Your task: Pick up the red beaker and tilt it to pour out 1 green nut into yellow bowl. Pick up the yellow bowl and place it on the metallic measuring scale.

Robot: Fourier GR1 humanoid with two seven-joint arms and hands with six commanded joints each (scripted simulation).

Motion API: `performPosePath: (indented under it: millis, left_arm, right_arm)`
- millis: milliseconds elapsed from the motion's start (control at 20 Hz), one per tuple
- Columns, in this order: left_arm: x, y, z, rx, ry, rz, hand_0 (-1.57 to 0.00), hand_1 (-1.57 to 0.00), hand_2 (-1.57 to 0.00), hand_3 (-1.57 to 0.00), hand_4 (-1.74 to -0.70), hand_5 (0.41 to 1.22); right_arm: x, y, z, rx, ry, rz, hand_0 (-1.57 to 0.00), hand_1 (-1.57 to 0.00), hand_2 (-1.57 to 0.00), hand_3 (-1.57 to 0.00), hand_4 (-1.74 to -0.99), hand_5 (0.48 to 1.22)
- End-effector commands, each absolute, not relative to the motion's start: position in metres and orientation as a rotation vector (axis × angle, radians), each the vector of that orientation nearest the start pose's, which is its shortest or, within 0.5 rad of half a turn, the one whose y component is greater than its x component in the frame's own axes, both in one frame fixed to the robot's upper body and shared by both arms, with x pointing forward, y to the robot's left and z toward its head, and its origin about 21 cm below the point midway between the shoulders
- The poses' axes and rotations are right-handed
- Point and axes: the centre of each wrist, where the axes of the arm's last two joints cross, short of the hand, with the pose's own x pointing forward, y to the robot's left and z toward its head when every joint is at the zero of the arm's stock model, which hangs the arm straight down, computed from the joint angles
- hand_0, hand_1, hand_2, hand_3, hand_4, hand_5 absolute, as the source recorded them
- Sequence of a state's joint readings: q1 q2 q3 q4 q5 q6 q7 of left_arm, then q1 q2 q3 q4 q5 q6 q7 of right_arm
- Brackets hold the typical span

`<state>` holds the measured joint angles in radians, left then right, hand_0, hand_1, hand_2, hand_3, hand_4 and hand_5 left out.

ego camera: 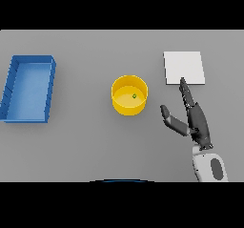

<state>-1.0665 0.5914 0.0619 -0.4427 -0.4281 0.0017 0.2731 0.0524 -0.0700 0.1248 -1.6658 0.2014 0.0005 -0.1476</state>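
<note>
The yellow bowl stands upright near the table's middle with one small green nut inside it. The pale metallic scale is a flat square plate at the back right. My right hand rises from the lower right, open, fingers straight and pointing away from me, thumb spread toward the bowl. Its fingertips reach the scale's front edge. The hand is to the right of the bowl with a gap between them. No red beaker shows. My left hand is out of view.
A blue rectangular bin lies at the table's left side, its long side running away from me.
</note>
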Motion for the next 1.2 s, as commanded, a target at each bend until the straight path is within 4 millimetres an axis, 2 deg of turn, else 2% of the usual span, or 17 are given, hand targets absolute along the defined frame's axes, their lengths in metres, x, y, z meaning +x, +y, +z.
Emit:
performPosePath:
  millis: [0,200,300,500,550,600,650,700,750,850,1000,1150]
  left_arm:
    - [0.448,0.354,0.167,0.839,-1.156,-0.390,-1.57,-1.57,-1.57,-1.57,-1.74,1.221]
    - [0.413,0.358,0.116,0.776,-1.126,-0.315,-1.57,-1.57,-1.57,-1.57,-1.74,1.221]
    - [0.399,0.353,0.103,0.762,-1.124,-0.289,-1.57,-1.57,-1.57,-1.57,-1.74,1.151]
    - [0.382,0.348,0.093,0.749,-1.084,-0.234,-1.57,-1.57,-1.57,-1.57,-1.74,0.925]
    - [0.379,0.349,0.094,0.739,-1.066,-0.223,-1.57,-1.57,-1.57,-1.57,-1.66,0.868]
    - [0.375,0.346,0.095,0.728,-1.070,-0.239,-1.57,-1.57,-1.53,-1.53,-1.52,0.818]
    - [0.372,0.348,0.100,0.701,-1.090,-0.297,-1.47,-1.34,-1.28,-1.32,-1.37,0.774]
    - [0.369,0.348,0.106,0.655,-1.097,-0.324,-1.17,-1.07,-1.02,-1.05,-1.23,0.737]
    - [0.368,0.348,0.110,0.601,-1.100,-0.341,-0.94,-0.86,-0.82,-0.84,-1.13,0.705]
    - [0.362,0.352,0.109,0.555,-1.075,-0.388,-0.60,-0.55,-0.52,-0.54,-0.98,0.664]
    - [0.361,0.350,0.105,0.601,-1.002,-0.469,-0.31,-0.28,-0.27,-0.28,-0.84,0.632]
    - [0.364,0.351,0.103,0.651,-0.977,-0.495,-0.16,-0.14,-0.14,-0.14,-0.80,0.627]
  right_arm:
    - [0.233,-0.218,0.009,-0.094,-1.758,0.304,0.00,0.00,0.00,0.00,-1.131,0.669]
    - [0.234,-0.219,0.008,-0.122,-1.752,0.321,0.00,0.00,0.00,0.00,-1.166,0.676]
    - [0.232,-0.221,0.010,-0.113,-1.767,0.327,0.00,0.00,0.00,0.00,-1.174,0.676]
    - [0.229,-0.220,0.010,-0.112,-1.753,0.313,0.00,0.00,0.00,0.00,-1.157,0.671]
    - [0.232,-0.218,0.009,-0.114,-1.733,0.311,0.00,0.00,0.00,0.00,-1.155,0.669]
    - [0.232,-0.217,0.010,-0.106,-1.739,0.311,0.00,0.00,0.00,0.00,-1.155,0.670]
    - [0.232,-0.218,0.009,-0.105,-1.738,0.316,0.00,0.00,0.00,0.00,-1.153,0.670]
    - [0.231,-0.217,0.008,-0.104,-1.752,0.315,0.00,0.00,0.00,0.00,-1.151,0.670]
    - [0.230,-0.218,0.009,-0.111,-1.752,0.311,0.00,0.00,0.00,0.00,-1.149,0.670]
    - [0.229,-0.216,0.007,-0.103,-1.755,0.303,0.00,0.00,0.00,0.00,-1.153,0.670]
    - [0.227,-0.219,0.007,-0.114,-1.757,0.317,0.00,0.00,0.00,0.00,-1.155,0.670]
    - [0.229,-0.218,0.008,-0.146,-1.752,0.329,0.00,0.00,0.00,0.00,-1.158,0.665]
